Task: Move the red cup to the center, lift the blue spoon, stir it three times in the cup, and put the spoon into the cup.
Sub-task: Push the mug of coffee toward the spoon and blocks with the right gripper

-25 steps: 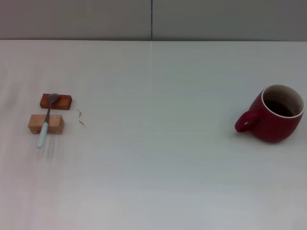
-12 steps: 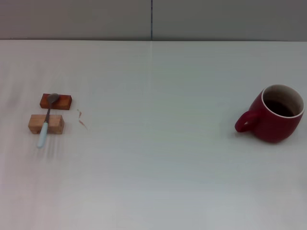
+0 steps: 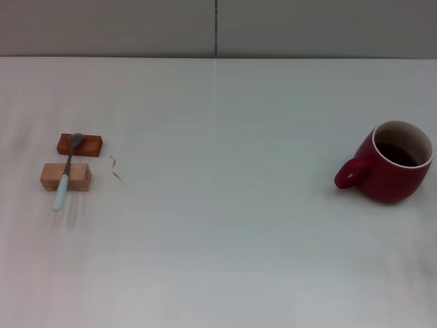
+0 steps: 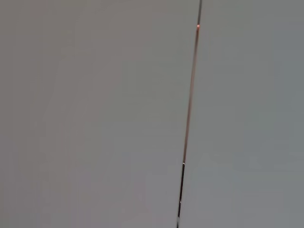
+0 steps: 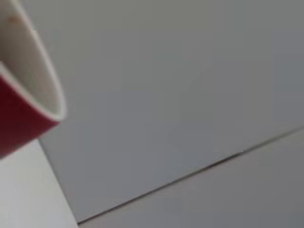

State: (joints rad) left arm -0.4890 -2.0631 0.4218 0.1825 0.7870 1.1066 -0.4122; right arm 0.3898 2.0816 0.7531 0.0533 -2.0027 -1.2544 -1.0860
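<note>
Nothing has moved; red cup (image 3: 395, 162) upright at right; blue spoon (image 3: 65, 173) across two wooden blocks (image 3: 65, 176); neither claw visible.

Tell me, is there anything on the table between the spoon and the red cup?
Almost nothing. In the head view, only a tiny squiggly scrap lies just beside the blue spoon; from there to the red cup the table is bare.

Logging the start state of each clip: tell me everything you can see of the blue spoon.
The blue spoon is small and slim, with a pale blue handle, a grey metal stem and a grey bowl. It lies bridged across two wooden blocks on the robot's left of the table: its bowl rests on the darker reddish block, its stem crosses the lighter block, and its handle end points toward the robot. No claw touches it.
</note>
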